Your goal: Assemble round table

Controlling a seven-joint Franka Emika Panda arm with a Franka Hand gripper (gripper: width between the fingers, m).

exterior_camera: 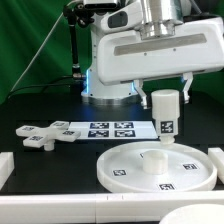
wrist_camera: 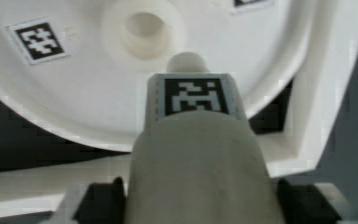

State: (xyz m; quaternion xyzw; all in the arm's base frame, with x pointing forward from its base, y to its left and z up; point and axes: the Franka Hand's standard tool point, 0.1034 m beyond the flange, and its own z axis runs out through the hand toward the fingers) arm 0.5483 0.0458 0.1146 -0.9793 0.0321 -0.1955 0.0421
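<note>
One short thick white plastic cylinder leg (exterior_camera: pixel 164 115), axis vertical, clamped in gripper (exterior_camera: pixel 165 91) jaws, hangs over large white rimmed disc (exterior_camera: pixel 133 160); centre hub (exterior_camera: pixel 157 155) just toward 7 o'clock, exterior view.

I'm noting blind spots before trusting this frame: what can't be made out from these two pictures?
1. Exterior view: whether the leg touches the round disc or hangs just above it; its lower end overlaps the disc.
2. Wrist view: the leg, held in the gripper, covers part of the disc; the cross-shaped foot piece lies outside this picture.
3. Exterior view: the tag patterns on the marker board are too small to read.
</note>
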